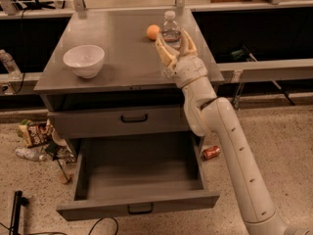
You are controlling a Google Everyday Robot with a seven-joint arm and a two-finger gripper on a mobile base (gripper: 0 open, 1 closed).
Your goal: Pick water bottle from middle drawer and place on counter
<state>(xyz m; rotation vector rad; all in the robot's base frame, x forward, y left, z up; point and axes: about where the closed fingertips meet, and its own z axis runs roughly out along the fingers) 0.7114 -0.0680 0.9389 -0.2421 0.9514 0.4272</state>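
Note:
The water bottle (170, 29), clear with a white cap, stands upright over the right part of the counter (122, 48). My gripper (174, 47) is around its lower body, one finger on each side, opening. I cannot tell whether the bottle's base touches the counter. The middle drawer (137, 205) is pulled open below, and its deep tray holds nothing. My arm (230, 146) rises from the lower right past the cabinet's right side.
A white bowl (84, 60) sits on the counter's left. An orange ball (153, 32) lies just left of the bottle. The top drawer (117, 119) is closed. A red can (211, 152) and wrappers (34, 133) lie on the floor.

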